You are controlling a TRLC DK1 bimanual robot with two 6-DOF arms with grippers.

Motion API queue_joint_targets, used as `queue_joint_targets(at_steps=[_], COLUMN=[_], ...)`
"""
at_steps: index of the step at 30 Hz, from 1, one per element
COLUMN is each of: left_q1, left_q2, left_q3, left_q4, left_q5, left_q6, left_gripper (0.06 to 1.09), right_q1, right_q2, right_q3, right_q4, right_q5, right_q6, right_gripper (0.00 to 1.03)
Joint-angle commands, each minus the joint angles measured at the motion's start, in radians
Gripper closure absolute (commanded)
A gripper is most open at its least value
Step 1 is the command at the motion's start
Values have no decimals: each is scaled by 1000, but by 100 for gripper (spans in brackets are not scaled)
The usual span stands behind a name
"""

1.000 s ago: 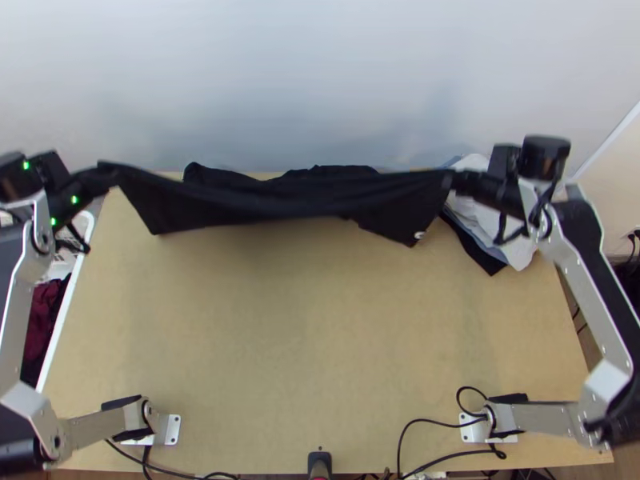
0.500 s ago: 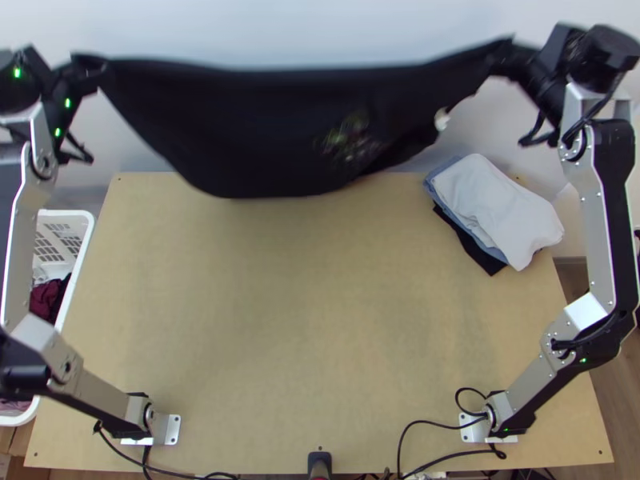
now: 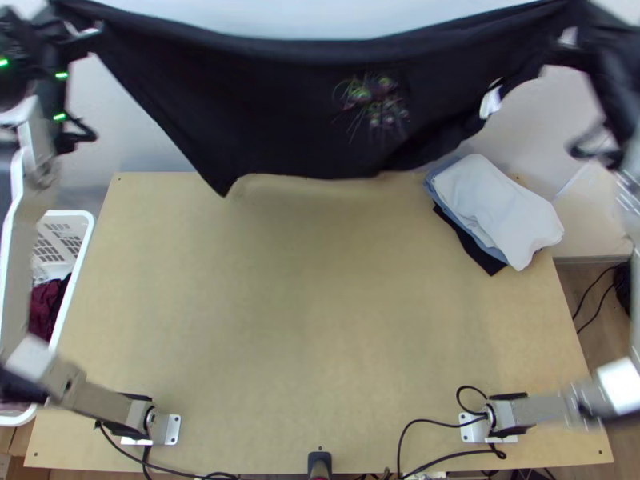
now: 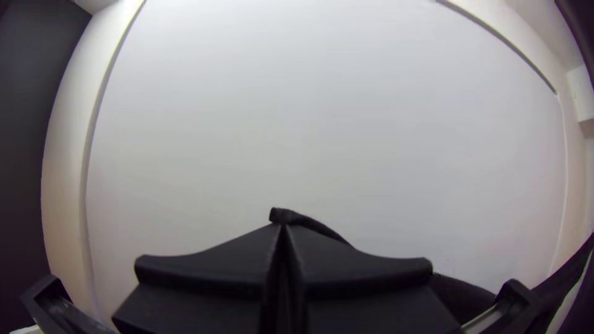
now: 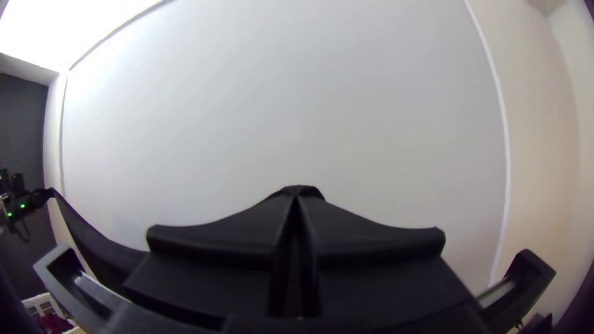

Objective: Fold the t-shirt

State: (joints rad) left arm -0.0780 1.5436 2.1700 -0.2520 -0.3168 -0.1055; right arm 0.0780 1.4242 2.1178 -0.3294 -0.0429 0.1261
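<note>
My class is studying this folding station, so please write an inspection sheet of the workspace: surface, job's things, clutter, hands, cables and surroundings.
Surface: table, light wood, small dark dots near corners.
Job's things: t-shirt, black, printed, held up, stretched wide.
Clutter: clothes pile, far right; white basket, beside left edge.
Left hand: shut on t-shirt.
Right hand: shut on t-shirt.
Cables: black, looping around near edge.
Surroundings: pale wall behind.

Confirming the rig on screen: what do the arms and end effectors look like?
The left arm and right arm have silver-grey links with black joints; green lights dot the left arm near its wrist. Black cables run low beside both arms. The left end effector and right end effector each have two wide, flat black fingers.
</note>
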Motion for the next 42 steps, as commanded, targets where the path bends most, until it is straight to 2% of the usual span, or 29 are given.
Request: queue_joint_targets(at_steps=[1, 7, 12, 19, 23, 28, 30, 35, 40, 42], left_q1=[-2, 6, 6, -2, -9, -28, -28, 21, 87, 95], left_q2=[-204, -456, -608, -783, -849, -886, -872, -723, -482, -392], left_q3=[-30, -159, -291, -648, -839, -1113, -1210, -1398, -1395, -1365], left_q4=[22, 20, 11, 2, -16, -30, -23, 154, 293, 342], left_q5=[-41, -48, -44, -28, -8, 10, 41, 97, 154, 156], left_q6=[-20, -16, -8, -17, -53, -102, -122, -126, -171, -172], left_gripper=[105, 105, 105, 105, 105, 105, 105, 105, 105, 105], right_q1=[-1, 2, 3, 5, 8, 2, -1, -23, -21, -21], right_q2=[-237, -545, -653, -637, -593, -533, -495, -301, -136, -73], right_q3=[-84, -294, -337, -453, -538, -805, -917, -1131, -1225, -1205], right_q4=[35, -10, -126, -79, -80, -63, -45, 84, 273, 285], right_q5=[-8, -35, -34, -34, -46, -112, -149, -204, -204, -204], right_q6=[1, -23, -29, -23, 12, 67, 79, 158, 168, 165], right_gripper=[100, 100, 100, 100, 100, 100, 100, 100, 100, 100])
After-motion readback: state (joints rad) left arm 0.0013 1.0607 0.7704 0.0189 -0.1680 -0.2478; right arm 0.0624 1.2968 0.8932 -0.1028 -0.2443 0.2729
